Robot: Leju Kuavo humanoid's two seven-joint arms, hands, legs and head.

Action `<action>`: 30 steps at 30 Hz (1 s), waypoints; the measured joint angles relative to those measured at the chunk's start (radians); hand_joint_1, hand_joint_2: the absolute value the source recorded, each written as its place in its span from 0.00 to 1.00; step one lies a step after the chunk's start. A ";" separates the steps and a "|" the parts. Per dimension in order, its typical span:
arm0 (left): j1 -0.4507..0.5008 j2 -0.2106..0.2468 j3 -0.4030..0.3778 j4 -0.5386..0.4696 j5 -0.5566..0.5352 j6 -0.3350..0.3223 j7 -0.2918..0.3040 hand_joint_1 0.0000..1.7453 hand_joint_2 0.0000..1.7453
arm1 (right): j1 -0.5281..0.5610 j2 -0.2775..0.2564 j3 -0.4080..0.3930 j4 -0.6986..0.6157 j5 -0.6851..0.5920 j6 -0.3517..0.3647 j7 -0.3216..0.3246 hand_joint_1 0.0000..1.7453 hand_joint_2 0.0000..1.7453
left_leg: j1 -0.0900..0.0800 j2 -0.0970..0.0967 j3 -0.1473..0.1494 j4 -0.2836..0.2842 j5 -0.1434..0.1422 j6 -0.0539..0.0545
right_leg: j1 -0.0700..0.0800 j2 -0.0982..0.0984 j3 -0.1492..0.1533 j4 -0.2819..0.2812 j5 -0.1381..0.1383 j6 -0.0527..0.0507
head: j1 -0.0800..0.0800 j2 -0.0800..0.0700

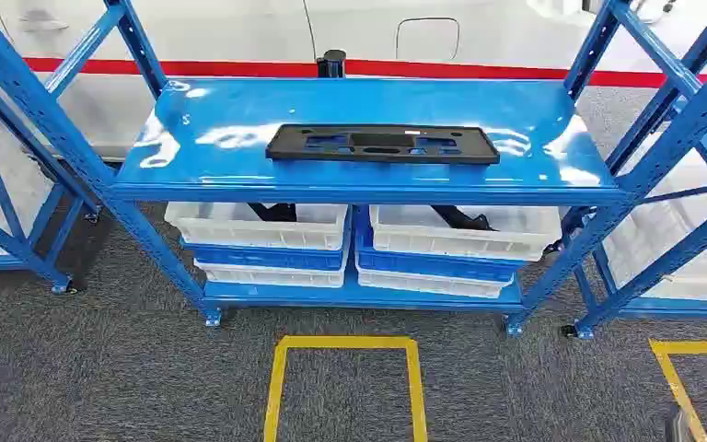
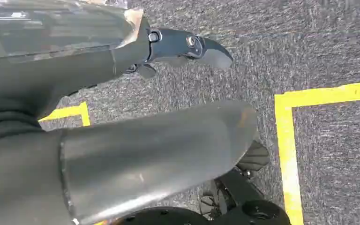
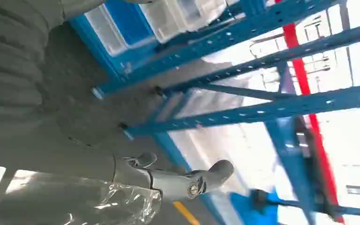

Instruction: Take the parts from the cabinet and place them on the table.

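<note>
A flat black rectangular part lies in the middle of the blue rack's top shelf. On the shelf below, two white bins each hold a dark part, mostly hidden under the top shelf. My left hand hangs low over the grey carpet, thumb stretched out, holding nothing. My right hand is raised about level beside a blue rack frame, thumb extended and nothing in it. Both hands are well short of the rack.
Yellow tape squares mark the carpet in front of the rack. More blue racks stand close on the left and right. The side of a white vehicle with a red stripe runs behind.
</note>
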 joint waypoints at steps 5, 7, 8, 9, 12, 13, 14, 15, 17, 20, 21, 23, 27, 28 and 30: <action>0.000 -0.001 0.003 0.000 -0.002 0.000 -0.003 0.00 0.00 | 0.016 0.004 0.044 -0.081 0.018 -0.026 -0.003 0.00 1.00 | 0.000 0.001 0.000 0.000 0.000 0.000 | 0.000 0.000 0.000 0.000 0.000 0.000 | 0.000 0.000; 0.000 -0.002 0.005 0.000 -0.002 0.000 -0.003 0.00 0.00 | 0.023 0.005 0.056 -0.101 0.029 -0.039 -0.014 0.00 1.00 | 0.000 0.001 0.000 0.000 0.000 0.000 | 0.000 0.000 0.000 0.000 0.000 0.000 | 0.000 0.000; 0.000 -0.002 0.006 0.000 -0.003 0.000 -0.003 0.00 0.00 | 0.030 0.005 0.069 -0.115 0.038 -0.055 -0.022 0.00 1.00 | 0.000 0.001 0.000 0.000 0.000 0.000 | 0.000 0.000 0.000 0.000 0.000 0.000 | 0.000 0.000; 0.000 -0.002 0.008 0.000 -0.003 0.000 -0.004 0.00 0.00 | 0.036 0.005 0.080 -0.131 0.051 -0.074 -0.029 0.00 1.00 | 0.000 0.001 0.000 0.000 0.000 0.000 | 0.000 0.000 0.000 0.000 0.000 0.000 | 0.000 0.000; 0.000 -0.003 0.015 0.000 0.004 0.000 -0.009 0.00 0.00 | 0.059 0.004 0.124 -0.185 0.117 -0.152 -0.045 0.00 1.00 | 0.000 0.001 0.000 0.000 0.000 0.000 | 0.000 0.000 0.000 0.000 0.000 0.000 | 0.000 0.000; 0.000 -0.004 0.021 0.000 0.010 0.000 -0.013 0.00 0.00 | 0.068 0.003 0.142 -0.205 0.147 -0.184 -0.052 0.00 1.00 | 0.000 0.001 0.000 0.000 0.000 0.000 | 0.000 0.000 0.000 0.000 0.000 0.000 | 0.000 0.000; 0.000 -0.005 0.030 0.000 0.015 0.001 -0.019 0.00 0.00 | 0.078 0.000 0.166 -0.227 0.187 -0.222 -0.058 0.00 1.00 | 0.000 0.001 0.000 0.000 0.000 0.000 | 0.000 0.000 0.000 0.000 0.000 0.000 | 0.000 0.000; 0.000 -0.006 0.034 0.000 0.020 0.001 -0.021 0.00 0.00 | 0.085 -0.003 0.189 -0.245 0.229 -0.255 -0.060 0.00 1.00 | 0.000 0.001 0.000 0.000 0.000 0.000 | 0.000 0.000 0.000 0.000 0.000 0.000 | 0.000 0.000; 0.000 -0.008 0.044 0.000 0.021 0.001 -0.021 0.00 0.00 | 0.102 -0.014 0.232 -0.277 0.323 -0.305 -0.036 0.00 1.00 | 0.000 0.002 0.000 0.000 0.000 0.000 | 0.000 0.000 0.000 0.000 0.000 0.000 | 0.000 0.000; 0.000 -0.010 0.050 0.000 0.013 0.001 -0.021 0.00 0.00 | 0.127 -0.043 0.314 -0.314 0.563 -0.391 0.012 0.00 1.00 | 0.000 0.002 0.000 0.000 0.000 0.000 | 0.000 0.000 0.000 0.000 0.000 0.000 | 0.001 0.000; 0.000 -0.010 0.052 0.000 0.011 0.001 -0.019 0.00 0.00 | 0.134 -0.053 0.339 -0.324 0.628 -0.418 0.029 0.00 1.00 | 0.000 0.002 0.000 0.000 0.000 0.000 | 0.000 0.000 0.000 0.000 0.000 0.000 | 0.000 0.000; -0.001 -0.011 0.057 0.000 0.006 0.001 -0.017 0.00 0.00 | 0.147 -0.071 0.385 -0.339 0.752 -0.469 0.060 0.00 1.00 | 0.000 0.002 0.000 0.000 0.000 0.000 | 0.000 0.000 0.000 0.000 0.000 0.000 | 0.000 0.000; -0.001 -0.013 0.059 0.000 0.002 0.000 -0.015 0.00 0.00 | 0.169 -0.102 0.453 -0.363 0.897 -0.520 0.091 0.00 1.00 | 0.000 0.002 0.000 0.000 0.000 0.000 | 0.000 0.000 0.000 0.000 0.000 0.000 | 0.000 0.000; -0.001 -0.013 0.059 0.000 0.002 0.000 -0.015 0.00 0.00 | 0.172 -0.105 0.462 -0.366 0.900 -0.520 0.093 0.00 1.00 | 0.000 0.002 0.000 0.000 0.000 0.000 | 0.000 0.000 0.000 0.000 0.000 0.000 | 0.000 0.000; -0.001 -0.014 0.060 0.000 0.002 0.000 -0.015 0.00 0.00 | 0.175 -0.111 0.475 -0.371 0.917 -0.525 0.098 0.00 1.00 | 0.000 0.002 0.000 0.000 0.000 0.000 | 0.000 0.000 0.000 0.000 0.000 0.000 | 0.000 0.000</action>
